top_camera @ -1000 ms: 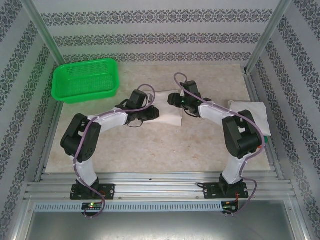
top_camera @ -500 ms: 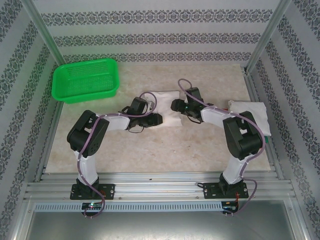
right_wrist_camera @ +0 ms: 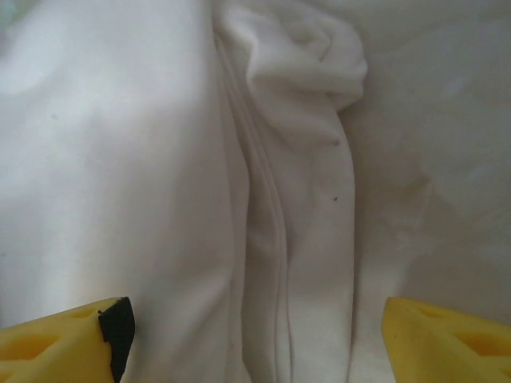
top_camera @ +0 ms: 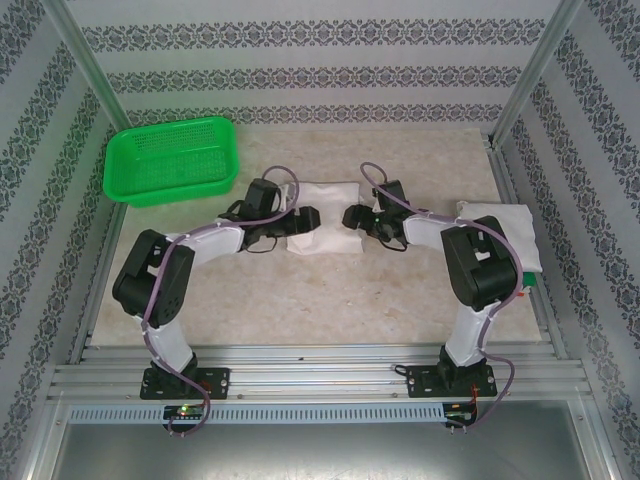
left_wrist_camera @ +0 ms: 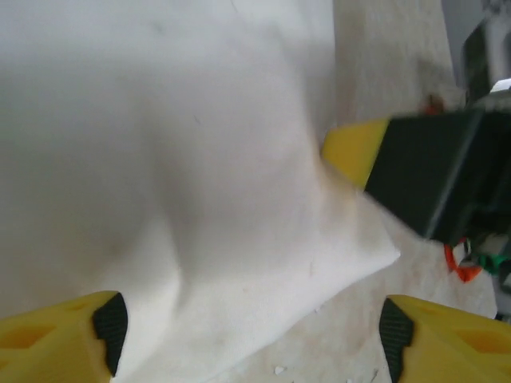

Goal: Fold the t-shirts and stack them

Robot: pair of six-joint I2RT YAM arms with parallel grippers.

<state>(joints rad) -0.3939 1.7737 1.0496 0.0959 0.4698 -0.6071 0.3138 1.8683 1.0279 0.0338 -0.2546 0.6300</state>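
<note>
Top view: folded shirt [top_camera: 322, 218] lay flat at the centre of the table [top_camera: 400, 300], with the left gripper [top_camera: 303, 219] and right gripper [top_camera: 352, 217] at opposite ends, probably for a two-handed lift toward the stack [top_camera: 500, 232] at right. Left wrist: jaws apart over the shirt corner, holding nothing. Right wrist: jaws apart over the fold, likewise empty.

Folded t-shirt [top_camera: 322, 220] mid-table between left tool [top_camera: 303, 221] and right tool [top_camera: 352, 217]; t-shirt stack [top_camera: 506, 230] at right edge
</note>
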